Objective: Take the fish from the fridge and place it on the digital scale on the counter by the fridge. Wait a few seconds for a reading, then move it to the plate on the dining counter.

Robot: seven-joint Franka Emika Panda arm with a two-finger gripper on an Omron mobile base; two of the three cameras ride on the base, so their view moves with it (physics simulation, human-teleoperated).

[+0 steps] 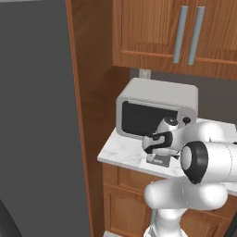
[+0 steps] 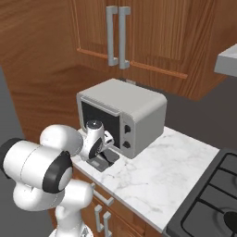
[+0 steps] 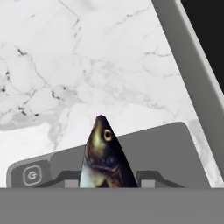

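1. In the hand view, lower centre, we see the small dark grey-black fish [image 3: 104,157] with its pointed head and pale eye aimed up the frame; its body runs down between the two dark finger tips of the gripper [image 3: 107,179], which sit close against either side of it — the jaws are pinching the fish.
2. Directly beneath the fish lies the flat grey square digital scale [image 3: 166,153], spread across the lower part of that frame, with a small round button mark at its lower-left corner. We cannot tell whether the fish touches the slab or hangs just above it.
3. The scale rests on the white grey-veined marble counter [image 3: 65,65], which takes up the upper left of the hand view.
4. In the left base view, the gripper [image 1: 159,150] is at centre right, pointing down over the scale [image 1: 157,161], just in front of the boxy light-grey microwave with a black window [image 1: 155,111].
5. In the right base view the same grouping sits at centre left — the gripper [image 2: 99,150] over the scale [image 2: 104,161], the microwave [image 2: 125,115] just behind.
6. The tall grey fridge [image 1: 37,120] fills the left side of the left base view, beside a brown wood panel [image 1: 92,92].
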